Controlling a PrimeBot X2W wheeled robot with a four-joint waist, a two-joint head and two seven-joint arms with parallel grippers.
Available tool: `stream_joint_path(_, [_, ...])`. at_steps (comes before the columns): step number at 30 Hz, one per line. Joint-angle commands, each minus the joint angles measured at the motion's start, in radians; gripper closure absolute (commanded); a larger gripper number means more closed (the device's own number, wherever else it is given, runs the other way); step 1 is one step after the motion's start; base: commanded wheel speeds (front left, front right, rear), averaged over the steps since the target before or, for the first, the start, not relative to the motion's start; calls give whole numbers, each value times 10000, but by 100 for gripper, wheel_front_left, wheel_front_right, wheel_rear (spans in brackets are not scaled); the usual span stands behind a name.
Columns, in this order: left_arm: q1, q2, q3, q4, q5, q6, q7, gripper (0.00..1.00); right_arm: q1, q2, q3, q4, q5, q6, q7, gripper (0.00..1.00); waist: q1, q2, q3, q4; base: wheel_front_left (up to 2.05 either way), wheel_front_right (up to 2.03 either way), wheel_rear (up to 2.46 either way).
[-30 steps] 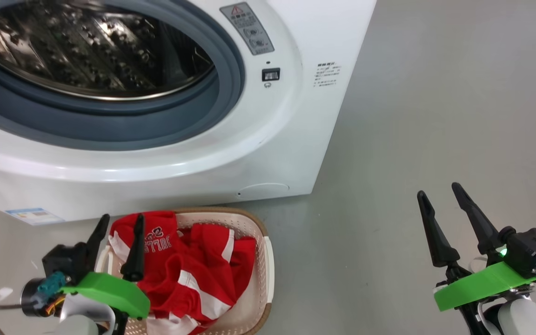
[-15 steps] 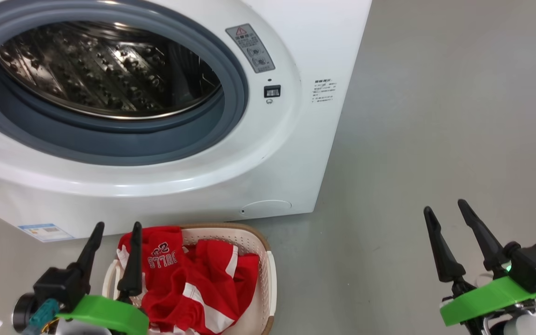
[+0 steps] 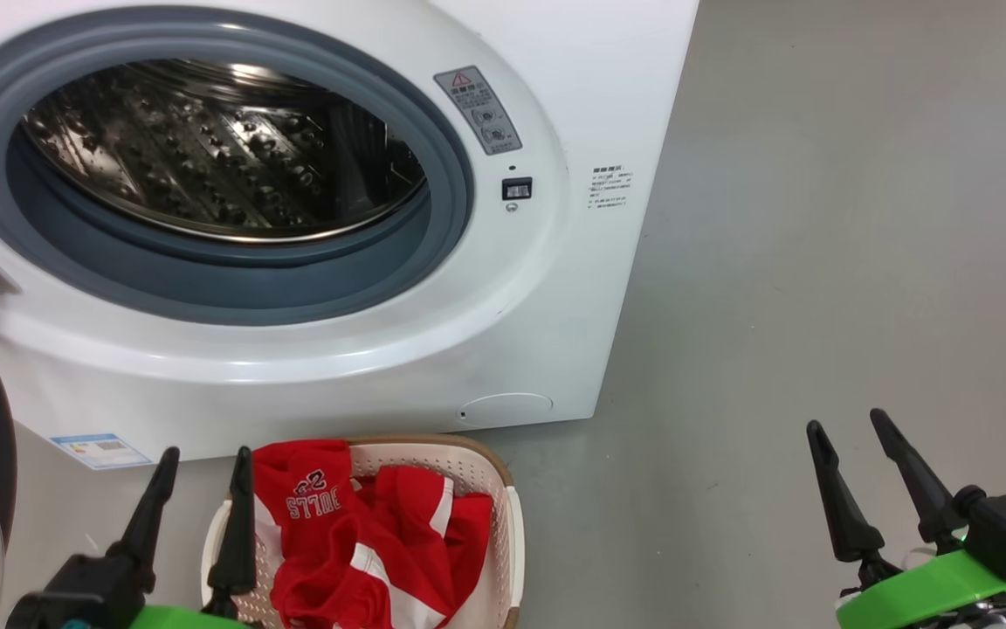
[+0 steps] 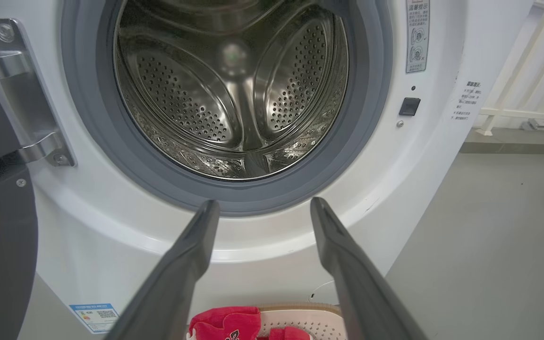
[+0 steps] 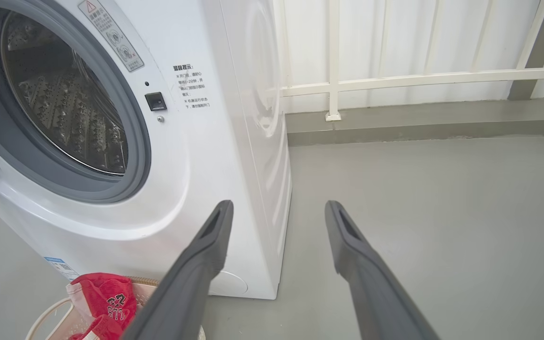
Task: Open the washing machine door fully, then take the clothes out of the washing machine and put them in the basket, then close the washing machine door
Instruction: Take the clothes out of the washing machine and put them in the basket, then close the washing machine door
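When wrist-side, railing behind washer

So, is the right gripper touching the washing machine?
Apart. The head view shows the open right gripper off to the side of the washing machine, with a stretch of bare grey floor between them.

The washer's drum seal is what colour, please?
The seal is grey, clearest in the left wrist view.
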Motion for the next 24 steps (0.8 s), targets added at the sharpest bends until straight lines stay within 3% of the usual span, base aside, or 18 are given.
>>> stream_joint_path(1, [92,78,427,-434,113,-56,-63,0,0,-199,94,-257,119,63,-65,0,0,0,-34,18,0,0,0])
stream_joint_path(24, [559,-72,656,-844,321,-56,-63,0,227,-179,24,-270,132,63,-65,0,0,0,-237,30,-1,1,0])
